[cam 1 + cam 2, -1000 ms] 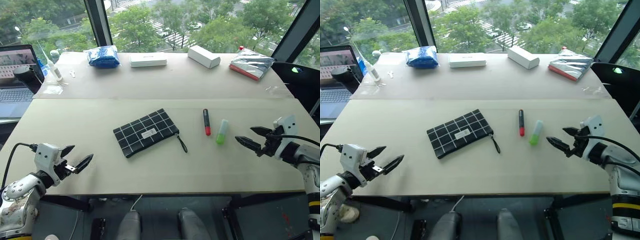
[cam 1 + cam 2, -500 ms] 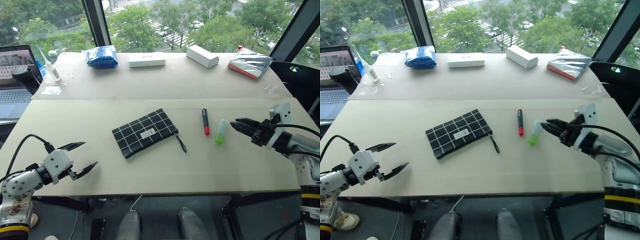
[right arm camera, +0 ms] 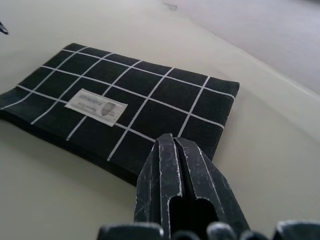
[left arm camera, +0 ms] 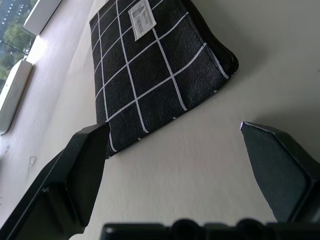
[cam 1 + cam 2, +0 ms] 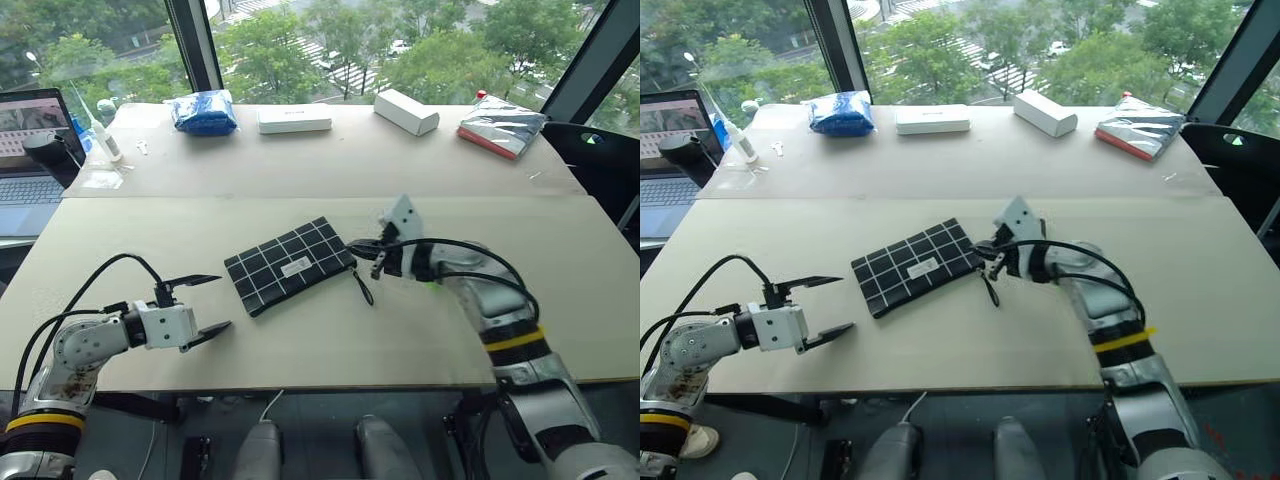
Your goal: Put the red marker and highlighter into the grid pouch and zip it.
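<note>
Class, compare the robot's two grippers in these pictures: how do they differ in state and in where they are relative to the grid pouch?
The left gripper has its jaws wide open; the right gripper has its jaws pressed shut, with nothing seen between them.
The left gripper sits apart from the grid pouch, off its left end near the table's front; the right gripper is at the pouch's right end, by the zipper strap.
Both have black fingers and point toward the pouch.
</note>
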Robot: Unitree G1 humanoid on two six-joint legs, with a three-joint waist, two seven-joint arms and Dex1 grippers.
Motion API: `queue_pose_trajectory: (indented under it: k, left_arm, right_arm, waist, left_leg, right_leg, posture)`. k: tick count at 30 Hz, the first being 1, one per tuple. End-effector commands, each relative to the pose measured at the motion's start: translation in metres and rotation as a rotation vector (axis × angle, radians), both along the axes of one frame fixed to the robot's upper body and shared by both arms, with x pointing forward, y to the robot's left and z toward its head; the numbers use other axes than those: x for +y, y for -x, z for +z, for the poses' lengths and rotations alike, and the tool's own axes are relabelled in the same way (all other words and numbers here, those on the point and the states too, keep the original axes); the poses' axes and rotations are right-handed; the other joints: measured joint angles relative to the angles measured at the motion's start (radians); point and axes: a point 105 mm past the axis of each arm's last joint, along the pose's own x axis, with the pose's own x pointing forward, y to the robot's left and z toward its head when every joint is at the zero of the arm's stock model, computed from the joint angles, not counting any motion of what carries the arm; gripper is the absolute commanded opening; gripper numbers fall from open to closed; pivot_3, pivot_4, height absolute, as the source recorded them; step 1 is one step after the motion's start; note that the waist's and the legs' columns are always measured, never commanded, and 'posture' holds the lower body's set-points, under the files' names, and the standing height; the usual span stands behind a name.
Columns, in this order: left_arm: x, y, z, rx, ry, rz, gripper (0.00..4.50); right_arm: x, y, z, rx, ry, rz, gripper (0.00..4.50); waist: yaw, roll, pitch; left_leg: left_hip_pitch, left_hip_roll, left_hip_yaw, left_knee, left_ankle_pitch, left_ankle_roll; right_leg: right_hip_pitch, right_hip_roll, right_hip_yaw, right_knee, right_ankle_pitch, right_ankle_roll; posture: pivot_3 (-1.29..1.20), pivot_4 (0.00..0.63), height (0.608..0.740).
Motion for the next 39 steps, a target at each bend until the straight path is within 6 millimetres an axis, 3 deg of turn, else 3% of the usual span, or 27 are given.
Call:
queue_pose_trajectory:
  k: [1, 6, 14, 27, 34, 37, 39]
  left_arm:
    - [-0.01, -0.003, 0.003, -0.037, -0.015, -0.035, 4.5]
    - [-0.019, -0.008, 0.006, -0.05, -0.002, -0.05, 4.5]
    - [-0.026, -0.013, 0.006, -0.055, 0.011, -0.062, 4.5]
    - [-0.057, -0.017, 0.002, -0.151, -0.012, -0.191, 4.5]
    - [-0.058, -0.02, -0.009, -0.149, -0.028, -0.195, 4.5]
    - [-0.06, -0.021, -0.01, -0.152, -0.02, -0.212, 3.76]
    - [-0.06, -0.021, -0.012, -0.148, -0.018, -0.218, 3.0]
  right_arm:
    - [0.008, -0.01, 0.003, -0.048, 0.054, -0.02, 0.07]
    - [0.01, -0.015, -0.009, -0.06, 0.151, -0.01, 0.07]
    - [0.015, 0.004, -0.031, -0.065, 0.295, 0.148, 0.07]
    - [0.02, 0.006, -0.031, -0.07, 0.264, 0.157, 0.07]
    - [0.017, 0.008, -0.032, -0.06, 0.256, 0.148, 0.07]
    - [0.016, 0.007, -0.032, -0.058, 0.253, 0.141, 0.0]
    - [0.015, 0.006, -0.032, -0.056, 0.251, 0.135, 0.0]
  waist:
    - [0.001, 0.0, 0.0]
    - [0.0, 0.0, 0.0]
    - [-0.003, 0.0, 0.0]
    - [-0.003, 0.0, 0.0]
    - [-0.001, 0.0, 0.0]
    - [0.0, 0.0, 0.0]
    - [0.0, 0.0, 0.0]
  left_leg:
    - [0.0, 0.0, 0.0, 0.0, 0.0, 0.0]
    - [0.001, 0.0, 0.0, 0.0, 0.0, 0.0]
    - [0.001, 0.0, 0.0, -0.001, 0.0, 0.0]
    - [0.002, 0.0, 0.0, -0.001, 0.0, 0.0]
    - [0.003, 0.0, 0.0, -0.001, 0.0, 0.0]
    - [0.003, 0.0, 0.0, -0.001, 0.0, 0.0]
    - [0.003, 0.0, 0.0, -0.001, 0.0, 0.0]
  right_leg:
    - [0.0, 0.0, 0.0, 0.0, 0.0, 0.0]
    - [0.0, 0.0, 0.0, 0.001, 0.0, 0.0]
    - [0.0, 0.0, 0.0, 0.001, 0.0, 0.0]
    - [0.0, 0.0, -0.001, 0.002, 0.0, 0.0]
    - [0.001, 0.0, -0.001, 0.002, 0.0, 0.0]
    - [0.001, 0.0, -0.001, 0.002, 0.0, 0.0]
    - [0.001, 0.0, -0.001, 0.002, 0.0, 0.0]
  posture:
    - [0.0, 0.15, 0.74]
    - [0.0, 0.15, 0.74]
    - [0.0, 0.15, 0.74]
    - [0.0, 0.15, 0.74]
    - [0.0, 0.15, 0.74]
    - [0.0, 0.15, 0.74]
    - [0.0, 0.15, 0.74]
